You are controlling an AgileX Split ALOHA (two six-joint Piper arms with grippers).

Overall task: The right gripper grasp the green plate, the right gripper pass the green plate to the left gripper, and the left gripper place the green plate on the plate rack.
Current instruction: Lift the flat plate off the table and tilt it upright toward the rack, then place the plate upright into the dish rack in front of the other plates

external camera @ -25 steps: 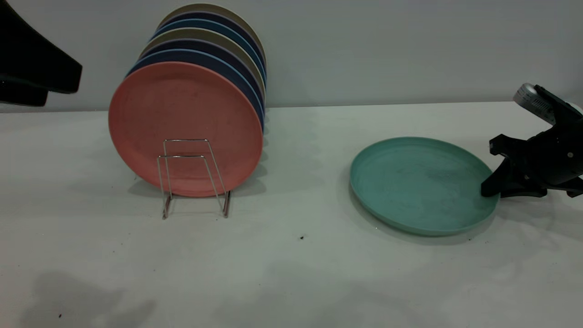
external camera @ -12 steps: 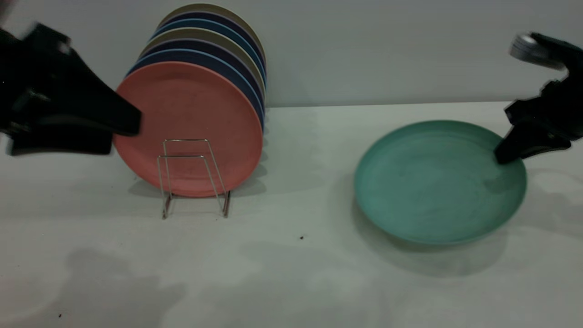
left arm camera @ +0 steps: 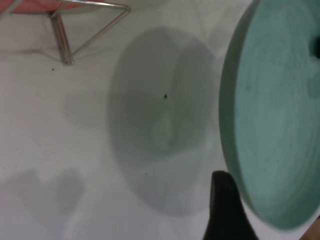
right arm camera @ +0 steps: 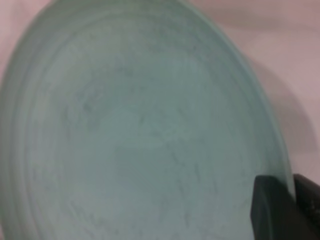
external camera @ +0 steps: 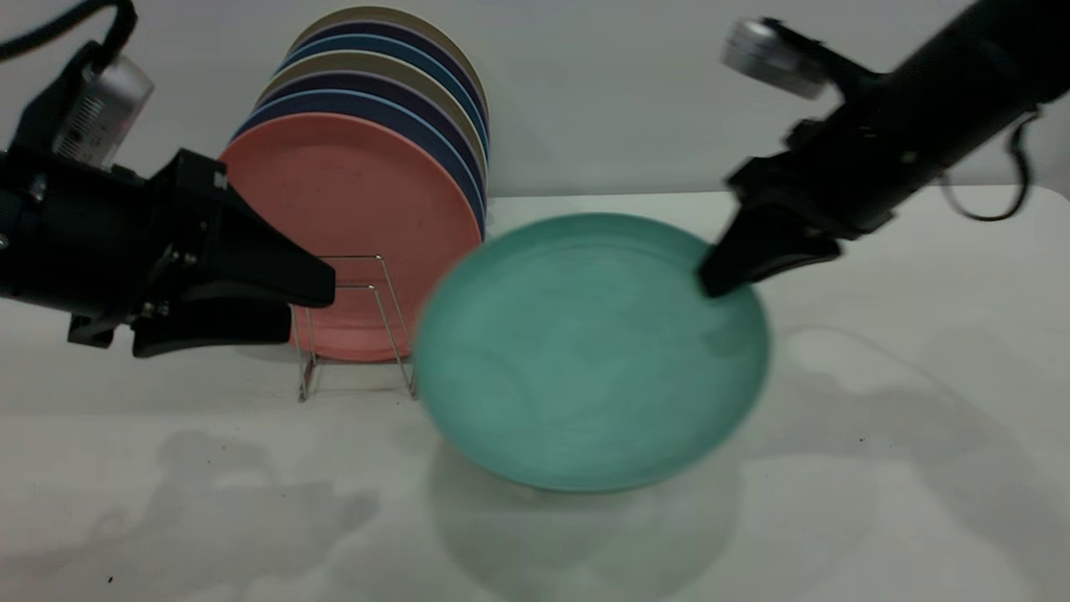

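Now lifted off the table (external camera: 919,468) and carried to frame centre — green plate (external camera: 585,351) pinched at its rim by right gripper (external camera: 736,267). Left gripper (external camera: 309,305), fingers parted, newly advanced beside plate rack (external camera: 355,322) — handover imminent.

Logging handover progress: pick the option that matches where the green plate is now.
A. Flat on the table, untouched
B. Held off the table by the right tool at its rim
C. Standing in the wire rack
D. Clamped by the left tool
B: the right tool pinches the rim of the green plate, which hangs tilted above its shadow, while the left tool is open and apart from it, in front of the plate rack.
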